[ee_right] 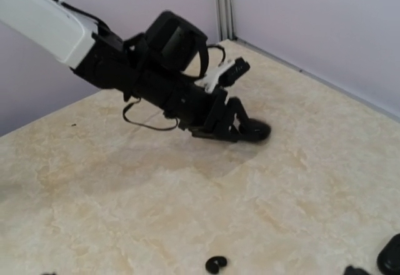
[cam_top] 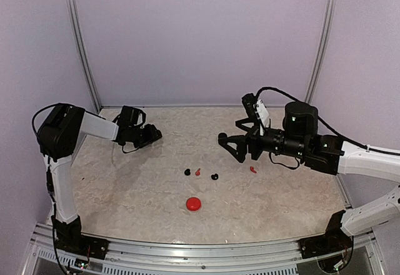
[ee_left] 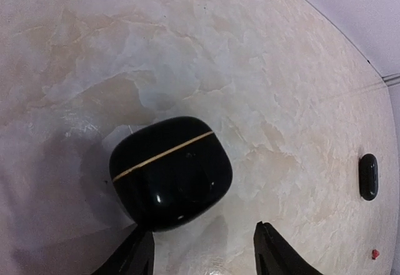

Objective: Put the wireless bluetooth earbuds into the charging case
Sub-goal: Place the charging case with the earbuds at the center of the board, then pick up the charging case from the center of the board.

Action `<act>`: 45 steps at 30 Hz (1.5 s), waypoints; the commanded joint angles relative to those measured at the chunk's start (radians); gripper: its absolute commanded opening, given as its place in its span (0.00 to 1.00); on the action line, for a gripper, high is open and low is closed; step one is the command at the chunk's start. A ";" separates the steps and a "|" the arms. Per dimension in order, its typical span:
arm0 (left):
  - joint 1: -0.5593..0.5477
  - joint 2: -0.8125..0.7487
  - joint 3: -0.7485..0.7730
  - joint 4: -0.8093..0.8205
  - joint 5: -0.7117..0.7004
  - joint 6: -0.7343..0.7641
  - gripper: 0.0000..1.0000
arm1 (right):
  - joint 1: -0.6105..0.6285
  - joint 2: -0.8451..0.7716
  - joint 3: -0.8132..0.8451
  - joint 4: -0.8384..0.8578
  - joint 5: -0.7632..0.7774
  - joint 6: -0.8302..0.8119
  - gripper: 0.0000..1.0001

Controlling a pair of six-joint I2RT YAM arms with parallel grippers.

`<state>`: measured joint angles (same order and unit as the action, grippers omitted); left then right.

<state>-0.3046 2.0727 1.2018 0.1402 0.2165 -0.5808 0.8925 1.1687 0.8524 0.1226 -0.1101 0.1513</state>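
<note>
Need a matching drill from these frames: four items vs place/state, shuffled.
1. black case
2. red case
3. right end effector
4. lone red earbud

A. open, holding nothing
B. farthest right of the loose items
C. shut, just ahead of the left end effector
D. closest to the table's near edge

Pairs: 1-C, 2-D, 3-A, 4-B

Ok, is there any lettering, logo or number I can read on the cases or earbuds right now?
No text can be read in any view.
black case: only a thin pale seam line, no lettering visible.
red case: too small to tell.
earbuds: too small to tell.
</note>
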 commanded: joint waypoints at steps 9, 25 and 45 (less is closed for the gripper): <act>-0.008 -0.238 -0.136 -0.042 -0.126 0.038 0.99 | -0.107 0.115 0.140 -0.110 -0.034 0.009 0.99; -0.166 -0.720 -0.449 0.196 -0.524 0.177 0.99 | -0.296 0.572 0.420 -0.264 -0.041 -0.063 0.97; -0.254 -1.017 -0.736 0.521 -0.585 0.251 0.99 | -0.348 1.044 0.761 -0.327 0.014 -0.101 0.88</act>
<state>-0.5514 1.0939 0.4980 0.5777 -0.3698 -0.3614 0.5529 2.1555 1.5463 -0.1661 -0.1265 0.0666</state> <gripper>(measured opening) 0.990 0.881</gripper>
